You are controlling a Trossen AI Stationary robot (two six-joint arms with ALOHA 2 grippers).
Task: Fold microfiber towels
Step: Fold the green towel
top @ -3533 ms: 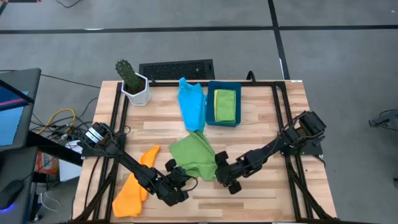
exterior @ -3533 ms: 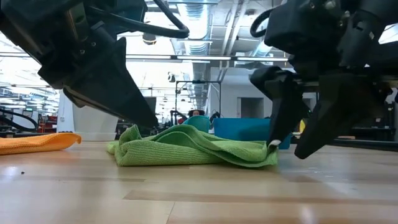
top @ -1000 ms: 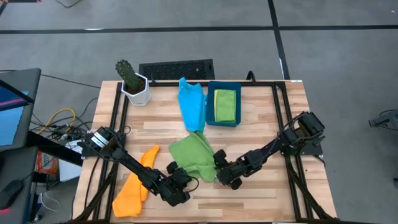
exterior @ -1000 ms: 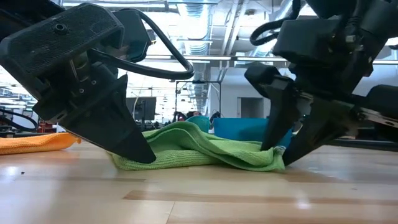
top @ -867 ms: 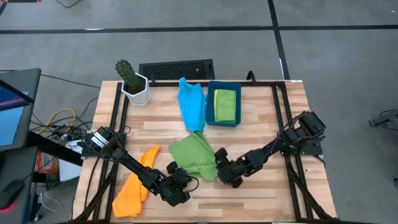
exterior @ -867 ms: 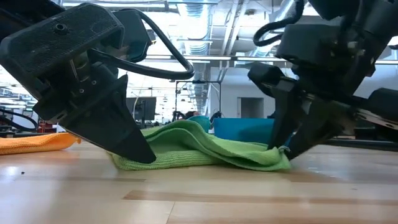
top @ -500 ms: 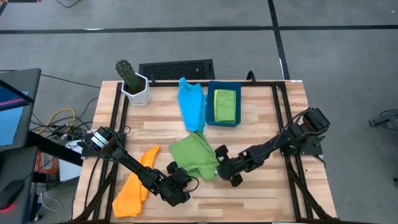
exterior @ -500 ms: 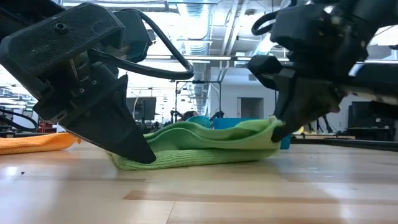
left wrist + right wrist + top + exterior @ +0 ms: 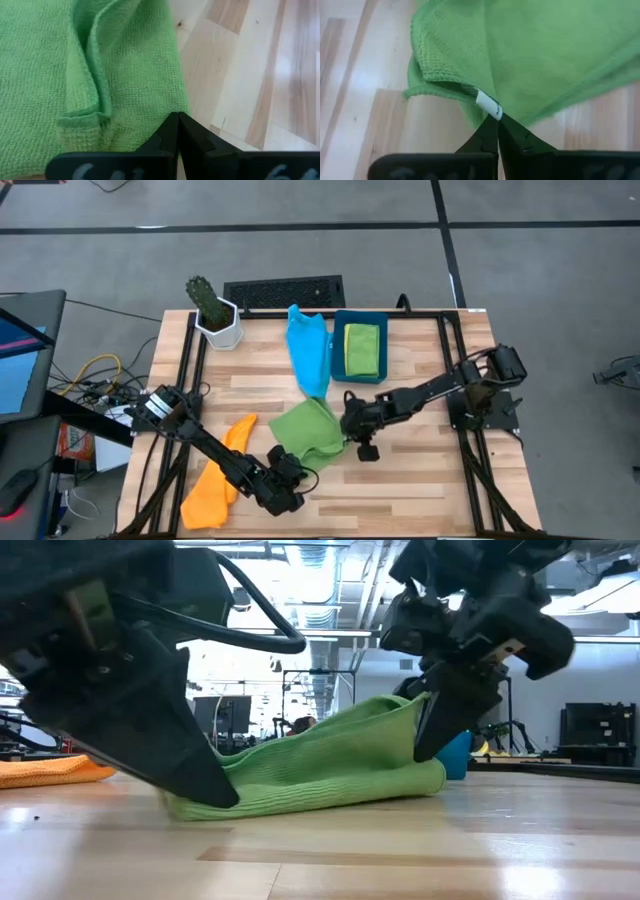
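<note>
Green towel (image 9: pixel 308 430) lies mid-table (image 9: pixel 420 480), w/ its right edge lifted off the wood. Right claw (image 9: pixel 349 423) clamped on that lifted corner by the white tag; left claw (image 9: pixel 283 472) closed, pinning the towel's near-left corner.

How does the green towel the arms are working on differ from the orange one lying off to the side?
The green towel sits mid-table, pressed down by the left gripper and pinched by the right gripper, one edge lifted off the wood. The orange towel lies untouched near the table's left front edge, bunched into a long strip. Both are plain, soft cloths, not yet neatly folded.
</note>
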